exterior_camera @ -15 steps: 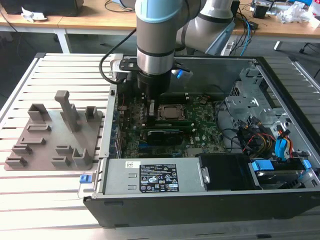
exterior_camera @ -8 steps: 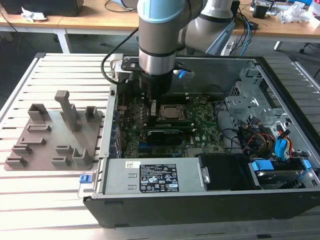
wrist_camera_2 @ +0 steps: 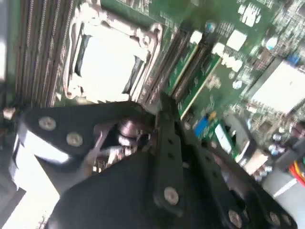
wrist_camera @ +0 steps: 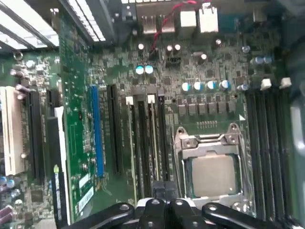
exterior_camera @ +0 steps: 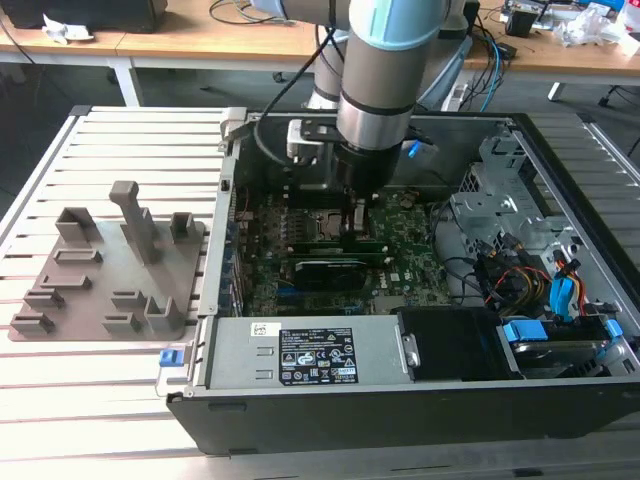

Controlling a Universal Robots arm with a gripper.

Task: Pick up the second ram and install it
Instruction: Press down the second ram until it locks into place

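Inside the open computer case [exterior_camera: 520, 130] my gripper [exterior_camera: 358, 215] reaches down to the motherboard [exterior_camera: 400, 270], right beside the CPU socket [wrist_camera: 212, 174]. Two thin green sticks stand in the slots next to the socket. The second ram [wrist_camera: 153, 143] is the one nearer the socket, and it runs under my gripper [wrist_camera: 159, 188], whose black fingers are drawn together. In the second wrist view the gripper [wrist_camera_2: 164, 107] meets one end of this ram [wrist_camera_2: 182, 71]. I cannot tell whether the fingers touch its top edge or hover just above it.
A grey fixture plate [exterior_camera: 100, 270] with upright blocks lies on the slatted table at the exterior view's left. A black card [exterior_camera: 325, 272] stands close beside the slots. The power supply [exterior_camera: 300, 350] is at the case's near side, with the drive cage [exterior_camera: 500, 200] and cables [exterior_camera: 530, 280] at the right.
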